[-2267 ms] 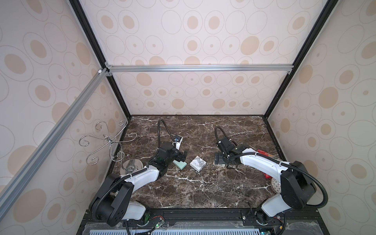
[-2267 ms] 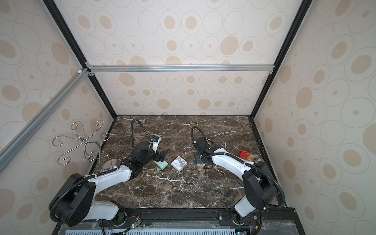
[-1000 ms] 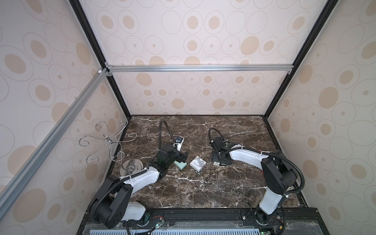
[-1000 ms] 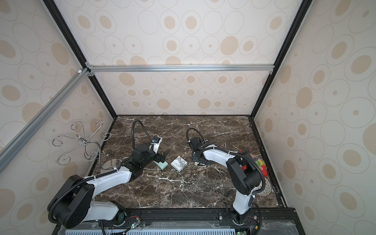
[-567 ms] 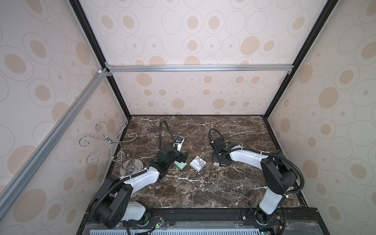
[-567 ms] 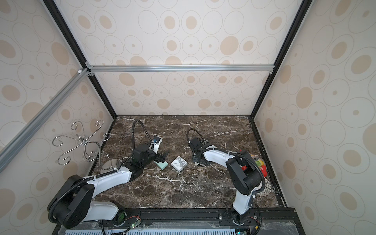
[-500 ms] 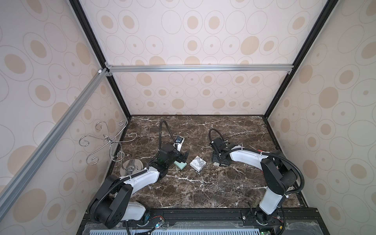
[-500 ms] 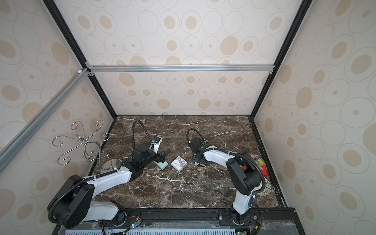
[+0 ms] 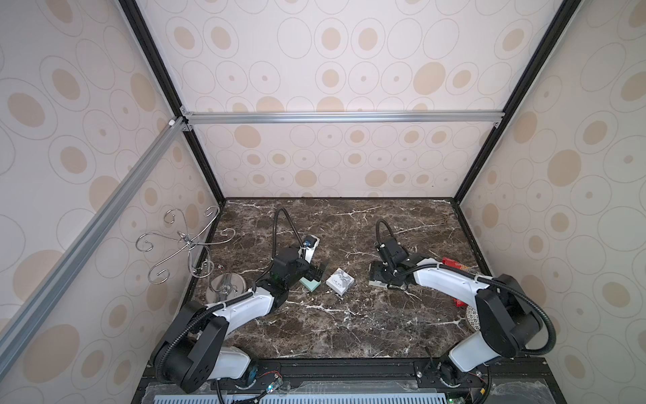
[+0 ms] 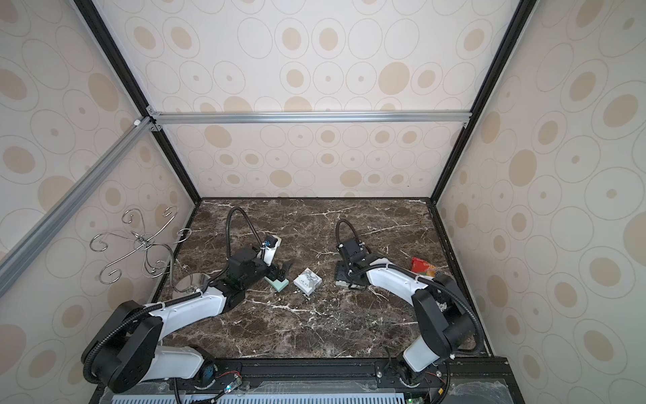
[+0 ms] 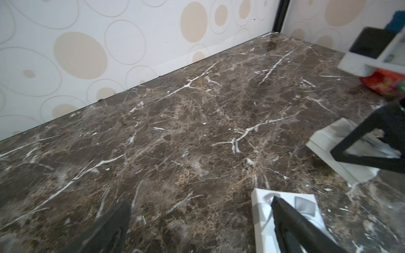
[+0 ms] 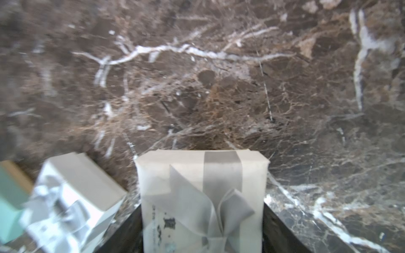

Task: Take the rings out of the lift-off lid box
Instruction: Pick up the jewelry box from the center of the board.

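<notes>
both top views: bright, even, diffuse light. walls (image 9: 314, 52) washed pale, marble top (image 9: 349, 314) (image 10: 297, 325) dark by contrast, only faint soft shadows under the arms. focus is crisp.
left wrist: sharp mid-frame, pale sheen on the marble near 1 o'clock, foreground at 6 o'clock blurred.
right wrist: soft all over. ribboned box (image 12: 201, 197) at 6 o'clock is out of focus, white box (image 12: 72, 197) at 8 o'clock smeared.

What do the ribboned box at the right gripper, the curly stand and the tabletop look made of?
Ribboned box: matte white cardboard, probably, crisp edges; its grey ribbon looks woven.
Curly stand: shiny silver metal wire, thin bent curls.
Tabletop: glossy dark-brown marble or marble-look laminate, white veins; can't tell which.
</notes>
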You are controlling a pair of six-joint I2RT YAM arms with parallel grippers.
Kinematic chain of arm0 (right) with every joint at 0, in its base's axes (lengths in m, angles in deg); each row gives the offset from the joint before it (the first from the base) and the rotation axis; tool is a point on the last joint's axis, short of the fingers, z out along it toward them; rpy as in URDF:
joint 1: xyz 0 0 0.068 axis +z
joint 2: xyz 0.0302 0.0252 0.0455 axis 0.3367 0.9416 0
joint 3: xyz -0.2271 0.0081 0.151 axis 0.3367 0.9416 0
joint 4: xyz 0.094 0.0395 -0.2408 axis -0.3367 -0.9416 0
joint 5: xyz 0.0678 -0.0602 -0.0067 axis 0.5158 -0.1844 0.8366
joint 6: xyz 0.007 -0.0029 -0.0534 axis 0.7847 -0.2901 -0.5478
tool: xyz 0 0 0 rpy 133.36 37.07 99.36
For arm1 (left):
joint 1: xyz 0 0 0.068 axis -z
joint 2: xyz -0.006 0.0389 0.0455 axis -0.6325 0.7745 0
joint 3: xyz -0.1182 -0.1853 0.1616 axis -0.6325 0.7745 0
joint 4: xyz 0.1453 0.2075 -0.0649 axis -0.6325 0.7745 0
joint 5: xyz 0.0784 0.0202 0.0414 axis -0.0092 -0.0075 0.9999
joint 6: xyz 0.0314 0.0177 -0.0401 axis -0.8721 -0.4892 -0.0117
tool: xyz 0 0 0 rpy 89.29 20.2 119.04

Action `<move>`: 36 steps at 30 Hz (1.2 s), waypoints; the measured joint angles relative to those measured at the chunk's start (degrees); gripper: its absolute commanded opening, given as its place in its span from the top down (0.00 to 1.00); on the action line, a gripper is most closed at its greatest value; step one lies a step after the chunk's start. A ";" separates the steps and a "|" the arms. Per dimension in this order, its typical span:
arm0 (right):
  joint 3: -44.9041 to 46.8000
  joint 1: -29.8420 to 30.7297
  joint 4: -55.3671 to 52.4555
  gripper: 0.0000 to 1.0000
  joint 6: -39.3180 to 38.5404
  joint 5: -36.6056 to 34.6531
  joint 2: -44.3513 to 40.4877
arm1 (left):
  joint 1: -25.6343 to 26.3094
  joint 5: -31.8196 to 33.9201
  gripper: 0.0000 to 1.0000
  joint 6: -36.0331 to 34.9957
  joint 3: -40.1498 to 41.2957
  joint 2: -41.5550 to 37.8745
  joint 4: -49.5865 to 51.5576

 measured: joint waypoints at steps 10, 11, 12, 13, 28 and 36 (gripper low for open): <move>4.24 -9.03 5.49 0.29 -3.28 23.47 -11.80 | 1.01 -14.95 0.00 -6.05 2.34 0.02 -10.27; 4.59 -9.77 6.12 0.29 -3.23 26.14 -12.39 | 1.31 -16.65 0.00 -6.78 2.56 0.20 -11.50; 4.79 -10.27 6.80 0.29 -3.21 28.57 -12.79 | 1.64 -18.29 0.00 -7.52 2.67 0.46 -12.63; 4.90 -10.49 7.41 0.29 -3.19 30.51 -12.96 | 2.01 -19.56 0.00 -8.09 2.69 0.90 -13.75; 5.75 -11.04 17.03 0.29 0.81 48.61 -12.76 | 8.74 -27.87 0.00 -12.57 2.47 10.86 -22.91; 7.93 -11.10 21.00 0.29 3.28 51.17 -12.20 | 9.22 -26.99 0.07 -8.76 2.56 13.11 -34.82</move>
